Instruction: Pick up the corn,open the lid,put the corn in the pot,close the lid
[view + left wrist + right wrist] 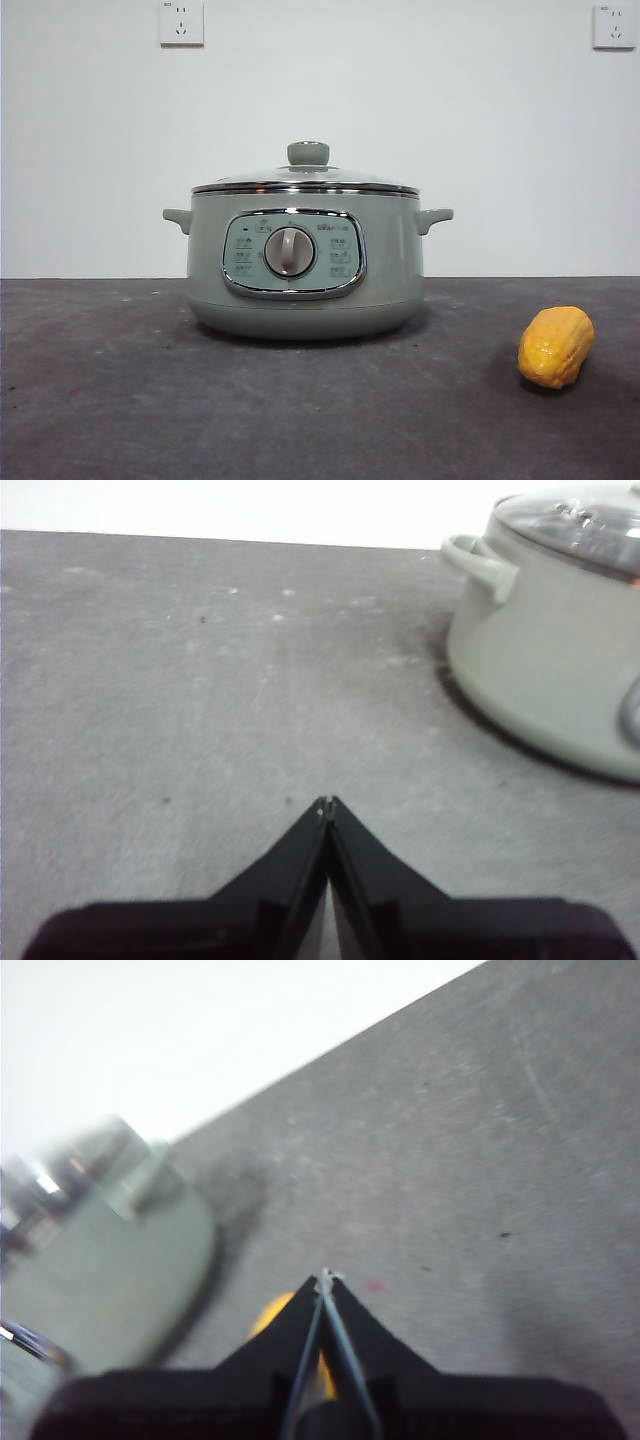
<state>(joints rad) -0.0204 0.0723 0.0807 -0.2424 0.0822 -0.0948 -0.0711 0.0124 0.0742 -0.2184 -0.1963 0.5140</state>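
The pale sage-green pot (305,262) stands mid-table with the glass lid (306,180) resting on it, knob up. The yellow-orange corn (556,346) lies on the dark table to the pot's right, near the front. In the right wrist view my right gripper (325,1278) is shut above the table, and a sliver of the corn (270,1312) peeks out behind its jaws, with the pot (100,1260) blurred beside it. My left gripper (327,802) is shut over bare table, with the pot (550,650) and lid (580,520) off to one side. Neither gripper shows in the front view.
The grey-black table (120,400) runs back to a white wall with two sockets (181,22). Nothing else stands on it.
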